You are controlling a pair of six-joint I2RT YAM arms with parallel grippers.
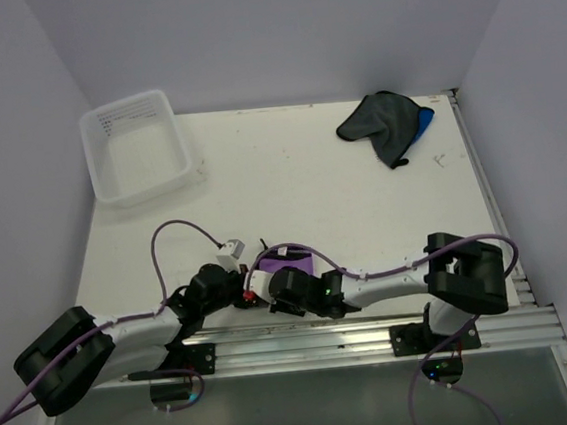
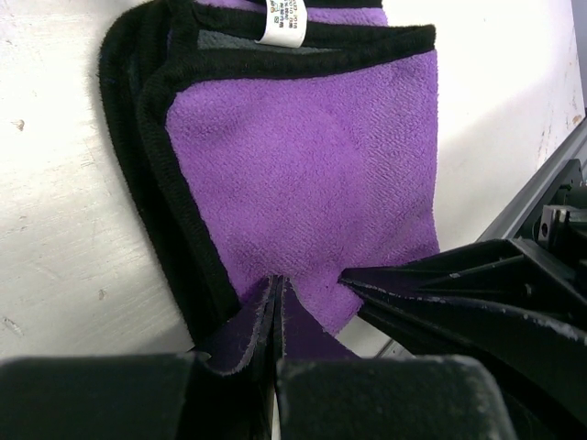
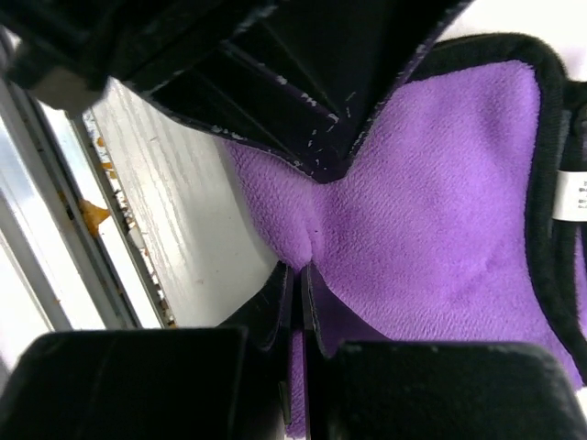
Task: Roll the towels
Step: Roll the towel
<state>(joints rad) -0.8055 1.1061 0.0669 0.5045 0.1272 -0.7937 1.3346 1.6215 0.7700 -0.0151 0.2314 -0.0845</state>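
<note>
The left fingers (image 2: 275, 321) are pressed fully together on the near edge of the purple towel (image 2: 303, 183), with a pinch of cloth caught between them. The right fingers (image 3: 304, 289) are likewise shut tight on that same near edge, just beside the left ones, and the cloth is puckered between the two grips. The purple towel is laid folded at the near edge of the surface (image 1: 291, 182), close to the metal rail (image 1: 375, 326). Its black-bound edges and white label are turned to the far side. The dark grey and blue towel (image 1: 424, 120) is heaped at the far right. The clear plastic tub (image 1: 146, 189) is set at the far left. A wide stretch of surface is left between these and the purple towel.
</note>
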